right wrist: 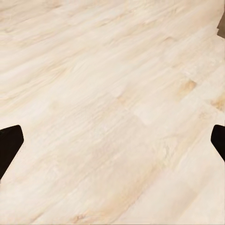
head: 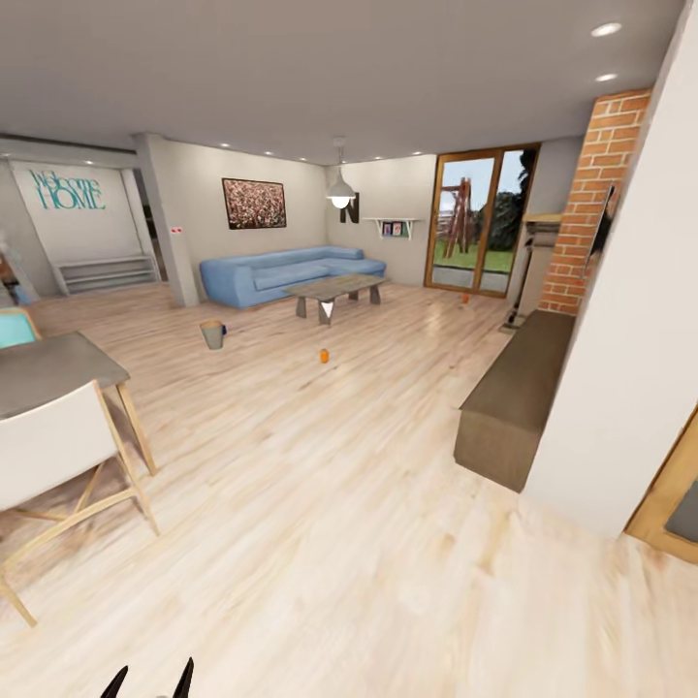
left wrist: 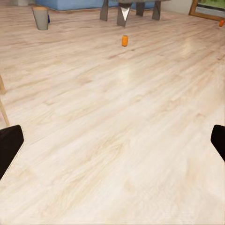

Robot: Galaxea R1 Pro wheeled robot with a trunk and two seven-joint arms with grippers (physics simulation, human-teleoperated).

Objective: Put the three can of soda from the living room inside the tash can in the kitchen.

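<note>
You are looking across the living room from the head camera, with the light wood floor [head: 320,504] stretching out ahead of you. The tash can [head: 212,334] is standing upright on the floor in front of the blue sofa [head: 281,273], and a dark blue can [head: 224,331] is sitting right against its side. One orange can [head: 324,356] is standing on the open floor, nearer to you than the coffee table [head: 336,288] and well apart from the bin. A second orange can [head: 465,298] is resting on the floor near the wood-framed glass doors [head: 480,221], beside the brick fireplace [head: 591,199].

From the left wrist camera you are seeing the same bin [left wrist: 41,18] and the blue can [left wrist: 48,18] next to it, the nearer orange can [left wrist: 124,41] and the far orange can [left wrist: 221,22] at the edge. Your left tool [left wrist: 112,140] is holding its fingers wide apart with nothing between them, only bare floor. Your right tool [right wrist: 112,140] is likewise spread wide and carrying nothing, pointing at floorboards.

At your left, a pale chair [head: 53,451] is standing beside a grey worktop [head: 48,368]. A dark low bench [head: 519,393] is lying along the white wall on your right.
</note>
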